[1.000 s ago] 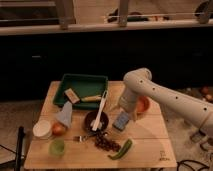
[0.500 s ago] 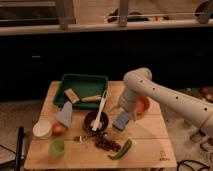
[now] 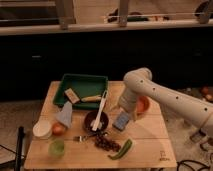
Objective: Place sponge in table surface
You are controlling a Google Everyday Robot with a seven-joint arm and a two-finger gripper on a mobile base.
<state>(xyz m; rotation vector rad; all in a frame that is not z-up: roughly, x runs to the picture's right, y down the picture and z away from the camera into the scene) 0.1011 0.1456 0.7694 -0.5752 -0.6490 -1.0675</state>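
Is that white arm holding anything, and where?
The gripper is open and holds nothing, well above the small flat blue-grey sponge on the wooden table.

Counts, quick: 1 light wooden slatted tabletop [image 3: 145, 137]; 1 green rectangular tray [image 3: 82, 84] w/ 1 tan-brown block [image 3: 71, 95] in it. 1 small flat blue-grey sponge [image 3: 121, 121], below the gripper [image 3: 123, 116], which hangs well above the tabletop's centre-right. Bowls: 2, i.e. 1 orange-brown bowl [image 3: 143, 104] and 1 dark round bowl [image 3: 95, 120]. 1 white long-handled utensil [image 3: 100, 108], 1 green pepper [image 3: 121, 149], 1 pile of dark small bits [image 3: 106, 142], 1 green cup [image 3: 56, 147], 1 white round container [image 3: 42, 128], 1 grey-blue triangular piece [image 3: 65, 114].
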